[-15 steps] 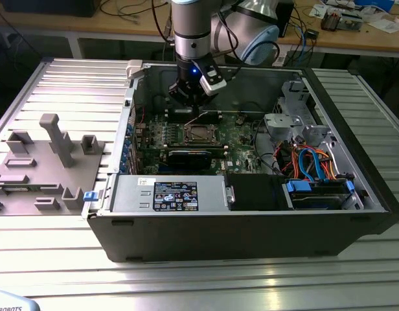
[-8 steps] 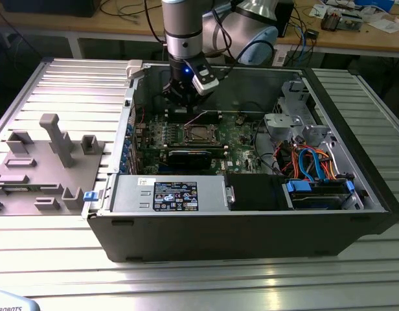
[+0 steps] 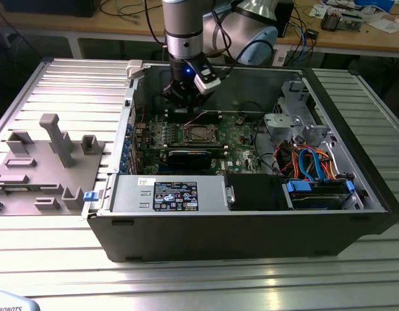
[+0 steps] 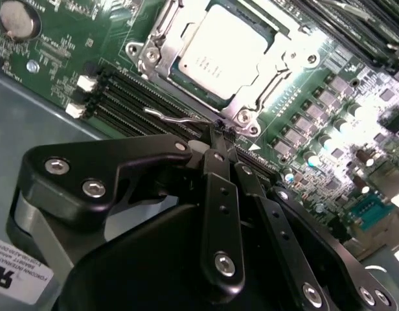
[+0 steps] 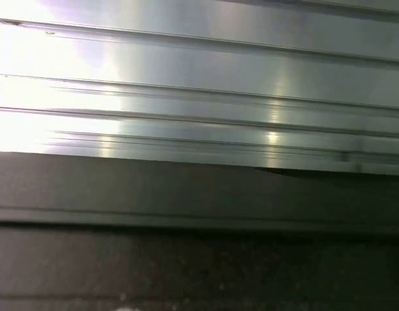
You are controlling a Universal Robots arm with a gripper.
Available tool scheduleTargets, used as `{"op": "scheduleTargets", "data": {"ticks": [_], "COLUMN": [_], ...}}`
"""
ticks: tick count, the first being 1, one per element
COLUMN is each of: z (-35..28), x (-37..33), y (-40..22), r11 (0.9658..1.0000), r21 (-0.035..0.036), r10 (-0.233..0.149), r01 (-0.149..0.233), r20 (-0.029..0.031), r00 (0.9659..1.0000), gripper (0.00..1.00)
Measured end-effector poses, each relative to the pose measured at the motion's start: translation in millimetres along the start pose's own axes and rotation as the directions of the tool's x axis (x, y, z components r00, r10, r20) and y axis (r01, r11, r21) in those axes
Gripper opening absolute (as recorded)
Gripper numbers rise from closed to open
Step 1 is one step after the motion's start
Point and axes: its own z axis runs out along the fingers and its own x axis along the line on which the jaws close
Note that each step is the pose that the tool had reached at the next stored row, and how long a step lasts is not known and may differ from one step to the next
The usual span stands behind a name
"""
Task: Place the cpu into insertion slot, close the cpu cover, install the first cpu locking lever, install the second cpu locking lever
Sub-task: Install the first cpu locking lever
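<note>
The cpu point(image 4: 219, 48), a silvery square chip, sits in the socket on the green motherboard point(image 4: 50, 58). The cpu cover point(image 4: 277, 68), a metal frame plate, lies flat around it. A thin wire locking lever point(image 4: 170, 118) runs along the socket's edge, its free end sticking out over the memory slots. My gripper point(image 4: 220, 133) is shut, and its black fingertips meet this lever's wire; whether they pinch it is unclear. In the exterior view, the gripper point(image 3: 184, 100) hangs inside the open computer case, just behind the socket with the cpu point(image 3: 198, 134).
A long black card point(image 3: 190, 157) lies in front of the socket. A drive cage and coloured cables point(image 3: 309, 162) fill the case's right side in the exterior view. A labelled metal box point(image 3: 173, 194) sits at the front. A grey fixture point(image 3: 50, 162) stands on the slatted table, at the exterior view's left.
</note>
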Motion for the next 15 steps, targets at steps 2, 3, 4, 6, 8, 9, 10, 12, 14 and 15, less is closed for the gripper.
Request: {"op": "scheduleTargets", "data": {"ticks": [2, 3, 4, 6, 8, 9, 10, 12, 14, 15], "z": [0.8, 1.3, 1.7, 2.9, 4.7, 5.6, 6.8, 8.7, 10.7, 11.5], "x": [-2.1, -3.3, -4.6, -7.4, -10.3, -11.4, -12.6, -14.6, -16.1, -16.8], "y": [-0.1, -0.2, -0.3, -0.5, -0.7, -0.7, -0.8, -0.9, -1.1, -1.3], "r11": [1.0, 1.0, 1.0, 1.0, 1.0, 1.0, 1.0, 1.0, 1.0, 1.0], "r21": [-0.0006, -0.0006, -0.0006, -0.0007, -0.0009, -0.0009, -0.0012, -0.0016, -0.0022, -0.0026], "r10": [-0.002, -0.002, -0.002, -0.002, -0.002, -0.002, -0.002, -0.002, -0.002, -0.001], "r01": [0.002, 0.002, 0.002, 0.002, 0.002, 0.002, 0.002, 0.002, 0.002, 0.001], "r20": [-0.0009, -0.0017, -0.0026, -0.0048, -0.0073, -0.0085, -0.0098, -0.012, -0.0139, -0.0146], "r00": [1.0, 1.0, 1.0, 1.0, 1.0, 1.0, 1.0, 0.9999, 0.9999, 0.9999], "gripper": [0.11, 0.11, 0.11, 0.11, 0.11, 0.11, 0.11, 0.11, 0.11, 0.11]}}
